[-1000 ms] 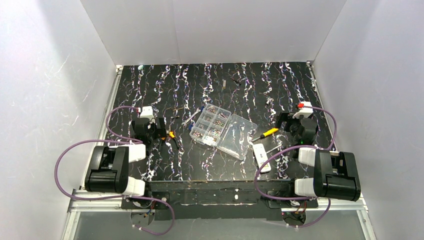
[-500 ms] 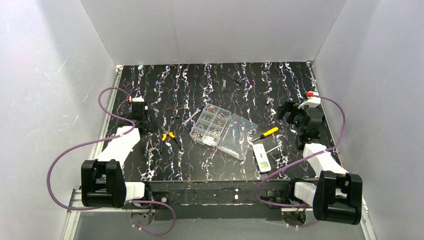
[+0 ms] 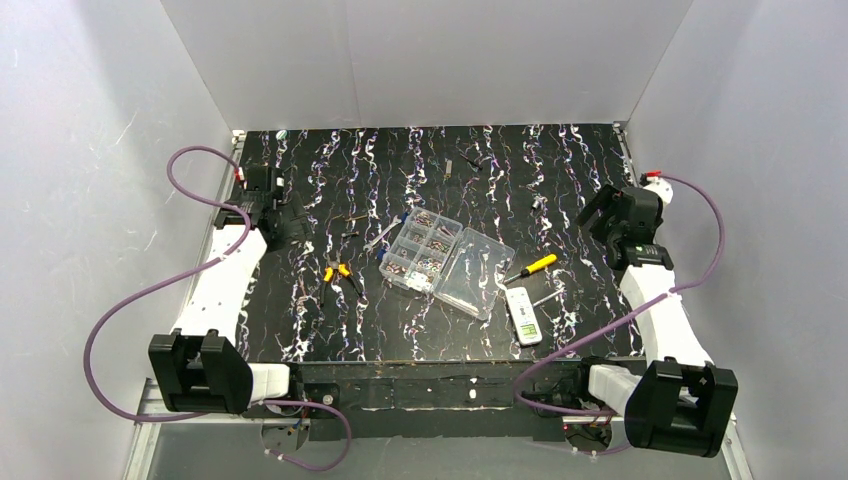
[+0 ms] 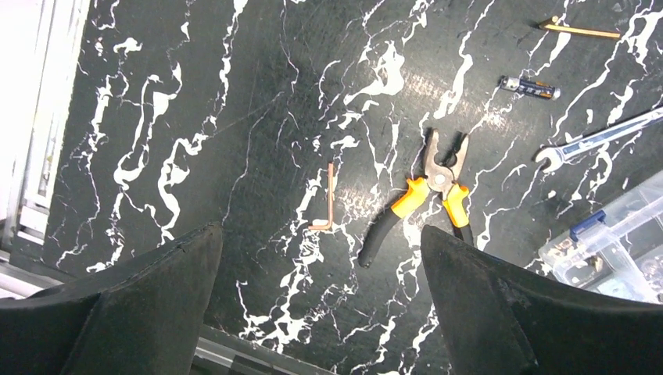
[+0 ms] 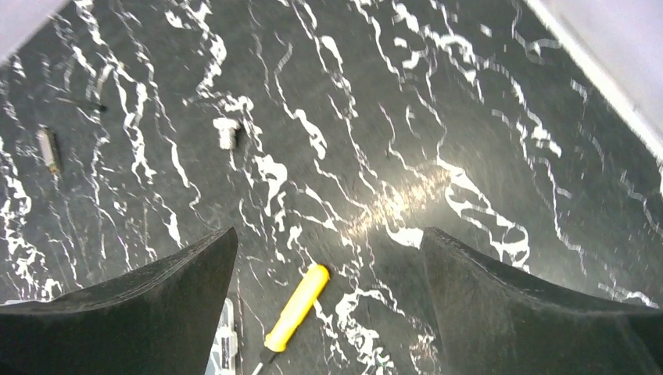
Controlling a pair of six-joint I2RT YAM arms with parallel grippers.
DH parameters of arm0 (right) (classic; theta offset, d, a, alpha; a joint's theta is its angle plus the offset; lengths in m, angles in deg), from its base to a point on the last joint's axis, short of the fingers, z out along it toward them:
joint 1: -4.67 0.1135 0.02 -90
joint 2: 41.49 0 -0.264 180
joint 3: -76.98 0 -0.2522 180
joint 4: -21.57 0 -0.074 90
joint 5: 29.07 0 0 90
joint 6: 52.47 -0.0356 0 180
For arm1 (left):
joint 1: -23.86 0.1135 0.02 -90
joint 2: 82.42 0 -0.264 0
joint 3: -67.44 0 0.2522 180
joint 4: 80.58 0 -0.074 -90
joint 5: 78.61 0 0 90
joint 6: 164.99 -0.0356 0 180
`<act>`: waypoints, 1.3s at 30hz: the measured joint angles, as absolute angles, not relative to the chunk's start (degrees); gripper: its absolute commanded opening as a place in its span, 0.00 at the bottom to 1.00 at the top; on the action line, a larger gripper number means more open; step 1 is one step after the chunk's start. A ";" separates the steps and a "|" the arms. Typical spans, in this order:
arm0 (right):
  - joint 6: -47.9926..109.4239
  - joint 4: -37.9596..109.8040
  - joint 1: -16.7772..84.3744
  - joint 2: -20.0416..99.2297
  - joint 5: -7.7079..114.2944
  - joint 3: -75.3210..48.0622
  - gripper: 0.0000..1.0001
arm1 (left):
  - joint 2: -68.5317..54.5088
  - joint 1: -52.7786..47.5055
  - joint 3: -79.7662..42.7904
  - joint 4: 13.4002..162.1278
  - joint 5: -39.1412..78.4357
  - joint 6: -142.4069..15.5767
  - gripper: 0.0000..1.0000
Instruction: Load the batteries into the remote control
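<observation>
The remote control (image 3: 522,316) is a slim white bar lying on the black marbled table near the front right, with its battery bay facing up. It does not show in the right wrist view (image 5: 226,336). A battery (image 4: 529,87) lies loose beyond the pliers. Another small cylinder (image 5: 48,148), possibly a battery, lies far back. My left gripper (image 3: 275,222) is open and empty above the table's left side (image 4: 320,230). My right gripper (image 3: 603,212) is open and empty above the right side (image 5: 330,231), beyond the remote.
A clear organiser box (image 3: 445,260) with its lid open sits mid-table. Yellow-handled pliers (image 4: 434,183), a copper hex key (image 4: 330,199) and a wrench (image 4: 598,141) lie on the left. A yellow-handled screwdriver (image 5: 297,308) lies by the remote. White walls enclose the table.
Both arms have unfolded and stretched out. The left gripper moved back and to the left, and the right gripper back and to the right. Nothing on the table has moved.
</observation>
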State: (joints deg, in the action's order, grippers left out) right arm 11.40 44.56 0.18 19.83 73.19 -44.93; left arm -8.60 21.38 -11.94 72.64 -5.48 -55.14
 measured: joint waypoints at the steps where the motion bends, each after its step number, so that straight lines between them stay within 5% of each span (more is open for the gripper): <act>1: 10.98 46.14 0.16 20.29 73.23 -44.90 0.89 | -8.60 21.38 -12.25 72.01 -5.17 -54.77 1.00; 13: 6.00 51.56 1.88 22.54 64.05 -45.87 0.83 | -13.51 16.95 -10.65 69.13 2.50 -49.87 0.99; 25: 0.84 60.80 27.57 18.85 70.23 -51.29 0.80 | -12.38 -1.35 -5.96 71.25 3.00 -43.73 1.00; 39: -2.65 70.48 30.36 14.98 66.98 -55.59 0.79 | -10.45 -6.42 -5.61 74.70 6.33 -41.54 1.00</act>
State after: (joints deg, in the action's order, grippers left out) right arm -2.65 70.48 30.36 14.98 66.98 -55.59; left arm -10.45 -6.42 -5.61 74.70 6.33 -41.54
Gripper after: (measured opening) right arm 0.796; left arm 0.993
